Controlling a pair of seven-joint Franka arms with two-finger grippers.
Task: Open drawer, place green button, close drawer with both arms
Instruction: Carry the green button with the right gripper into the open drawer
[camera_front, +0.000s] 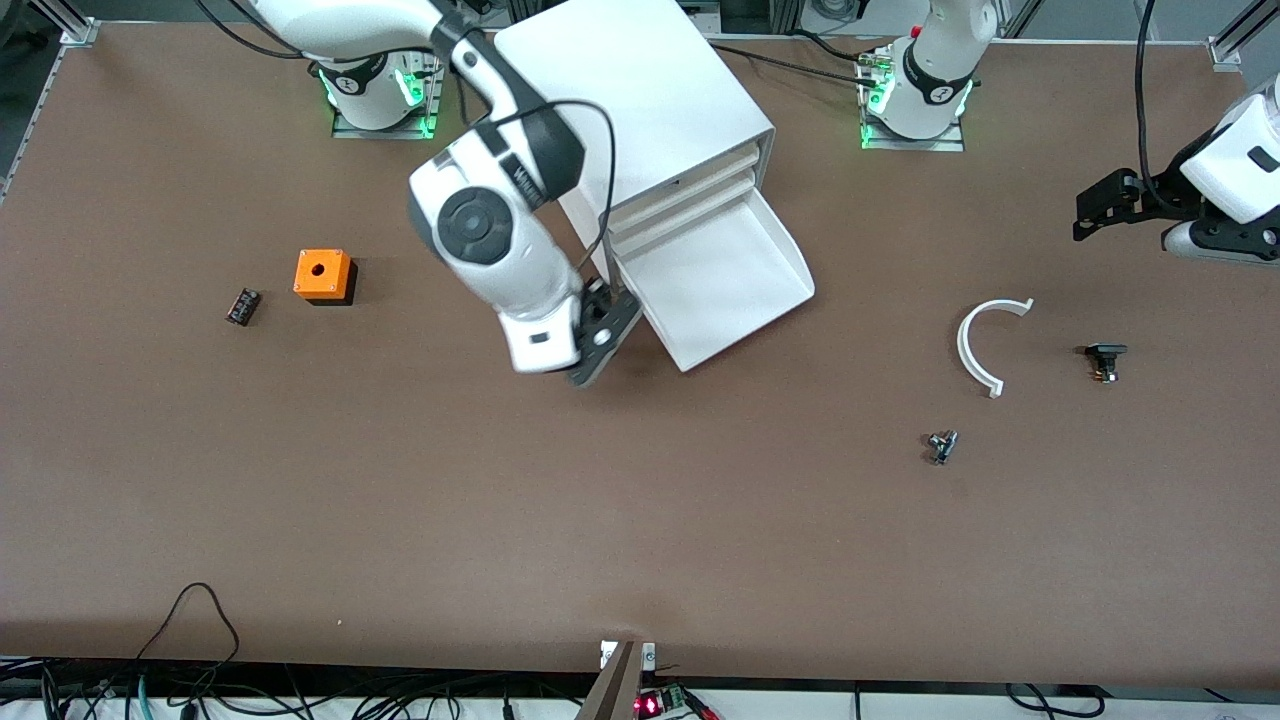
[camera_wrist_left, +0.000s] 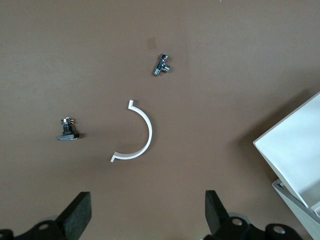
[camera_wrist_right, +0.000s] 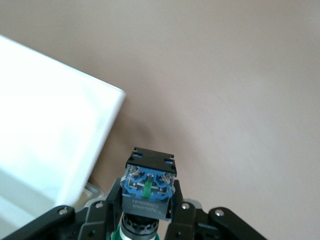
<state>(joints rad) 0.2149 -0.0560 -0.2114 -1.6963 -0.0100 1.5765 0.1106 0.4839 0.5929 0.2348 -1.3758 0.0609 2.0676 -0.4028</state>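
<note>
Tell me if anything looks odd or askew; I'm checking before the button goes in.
Nothing looks damaged or spilled. The cabinet sits skewed to the table edges, its lowest drawer pulled open. The right gripper, shut on the button, is beside the drawer, not over it.

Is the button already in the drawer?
No, the right gripper holds the button beside the open drawer.

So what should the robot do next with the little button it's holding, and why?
Probably carry it sideways over the open drawer and then let go. The right gripper is shut on the button beside the drawer's edge, above bare table, not over the tray yet. The left gripper waits open at its end of the table.
</note>
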